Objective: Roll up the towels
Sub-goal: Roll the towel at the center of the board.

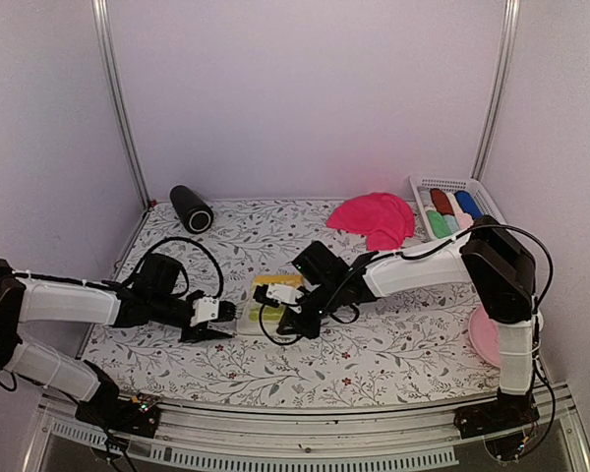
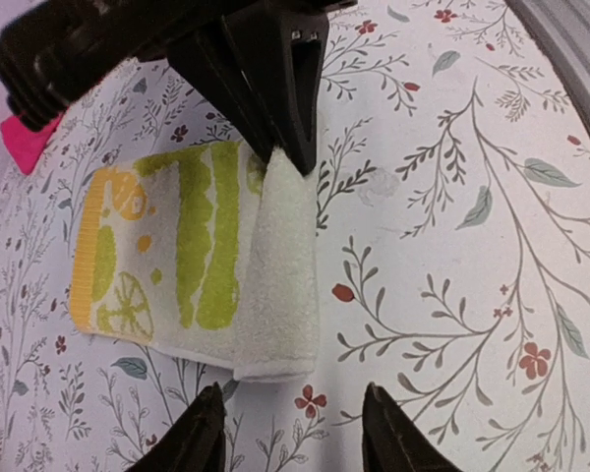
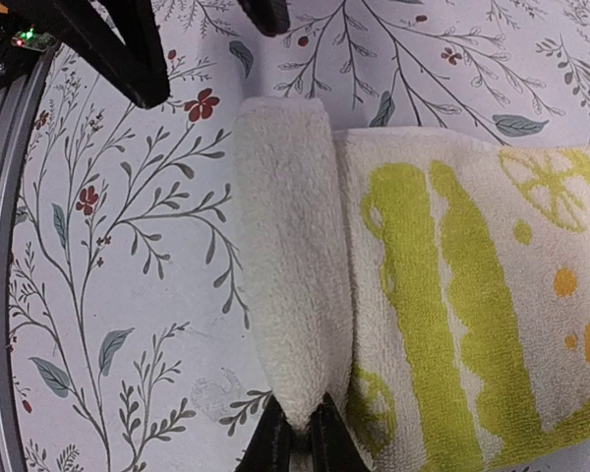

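Barely begun: the right gripper [image 3: 300, 425] pinches the first rolled turn of the lemon-print towel [image 2: 177, 256], the left gripper [image 2: 293, 418] hangs spread, and most of the cloth lies flat.

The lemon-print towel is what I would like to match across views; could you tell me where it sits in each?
Top external: the lemon-print towel lies just below and left of the picture's centre.
Left wrist: the towel fills centre-left, rolled edge on its right.
Right wrist: the towel fills the right half, rolled edge on its left.
Shared landmark: the right gripper, shut on one end of the rolled edge.
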Tool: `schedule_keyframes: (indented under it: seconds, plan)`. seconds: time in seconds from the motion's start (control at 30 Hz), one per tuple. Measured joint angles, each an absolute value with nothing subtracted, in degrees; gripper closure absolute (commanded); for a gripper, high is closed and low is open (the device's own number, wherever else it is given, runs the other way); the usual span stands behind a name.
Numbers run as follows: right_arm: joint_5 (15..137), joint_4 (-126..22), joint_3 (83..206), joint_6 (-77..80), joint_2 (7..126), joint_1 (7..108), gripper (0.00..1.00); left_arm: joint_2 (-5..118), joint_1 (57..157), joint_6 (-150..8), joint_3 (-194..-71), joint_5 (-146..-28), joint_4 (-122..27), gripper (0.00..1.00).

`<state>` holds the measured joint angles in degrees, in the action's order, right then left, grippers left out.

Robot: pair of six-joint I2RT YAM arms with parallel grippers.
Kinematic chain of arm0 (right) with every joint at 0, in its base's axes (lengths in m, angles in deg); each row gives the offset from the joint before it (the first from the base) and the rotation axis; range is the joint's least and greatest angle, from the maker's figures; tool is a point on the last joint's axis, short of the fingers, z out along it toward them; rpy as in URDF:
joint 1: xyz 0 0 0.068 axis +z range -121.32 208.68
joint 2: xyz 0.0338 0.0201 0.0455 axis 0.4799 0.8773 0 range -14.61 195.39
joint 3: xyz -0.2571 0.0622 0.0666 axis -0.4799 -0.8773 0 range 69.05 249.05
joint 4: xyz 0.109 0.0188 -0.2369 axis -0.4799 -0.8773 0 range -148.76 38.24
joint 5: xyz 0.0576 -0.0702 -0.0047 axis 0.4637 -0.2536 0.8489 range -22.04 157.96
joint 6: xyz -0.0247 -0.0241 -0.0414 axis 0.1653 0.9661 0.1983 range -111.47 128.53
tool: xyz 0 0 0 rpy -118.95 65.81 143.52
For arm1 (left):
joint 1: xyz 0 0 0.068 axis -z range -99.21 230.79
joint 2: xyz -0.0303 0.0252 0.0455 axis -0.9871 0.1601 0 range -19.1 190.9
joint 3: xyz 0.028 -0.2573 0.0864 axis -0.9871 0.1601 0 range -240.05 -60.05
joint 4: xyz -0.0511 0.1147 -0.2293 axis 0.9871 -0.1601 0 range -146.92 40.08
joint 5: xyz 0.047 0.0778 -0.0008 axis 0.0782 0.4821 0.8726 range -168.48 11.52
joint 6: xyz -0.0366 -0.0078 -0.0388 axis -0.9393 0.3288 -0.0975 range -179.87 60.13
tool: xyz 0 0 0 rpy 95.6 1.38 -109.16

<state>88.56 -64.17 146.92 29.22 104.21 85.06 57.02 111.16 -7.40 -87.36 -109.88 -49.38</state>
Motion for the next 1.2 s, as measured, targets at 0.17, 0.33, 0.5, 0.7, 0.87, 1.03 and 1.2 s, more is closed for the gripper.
schedule_keyframes:
  seconds: [0.17,0.33,0.5,0.7,0.87,1.03,1.2]
  plan:
    - [93.6,-69.1,151.3,26.7,107.8,83.3,0.96,54.0,112.3,-5.8,-83.3,-107.0,-41.8,0.54]
    - [98.6,-71.4,153.2,24.9,109.7,81.9,0.95,54.0,115.2,-2.9,-80.0,-102.9,-34.9,0.57]
    - [102.7,-74.4,156.6,22.6,112.3,80.1,0.95,55.6,118.9,0.3,-76.4,-99.0,-28.0,0.59]
    - [106.3,-77.3,160.4,21.1,115.1,78.9,0.96,58.7,121.7,3.3,-74.1,-95.5,-20.4,0.60]
    - [107.4,-77.8,160.7,20.7,115.3,78.8,0.96,62.3,123.2,4.8,-74.0,-93.4,-16.2,0.60]
    - [108.1,-78.3,161.3,20.2,115.8,78.5,0.96,64.3,124.0,5.6,-74.0,-92.5,-14.1,0.61]
    - [108.8,-78.3,161.4,20.0,116.0,78.4,0.96,66.2,124.3,5.6,-74.6,-91.2,-12.6,0.61]
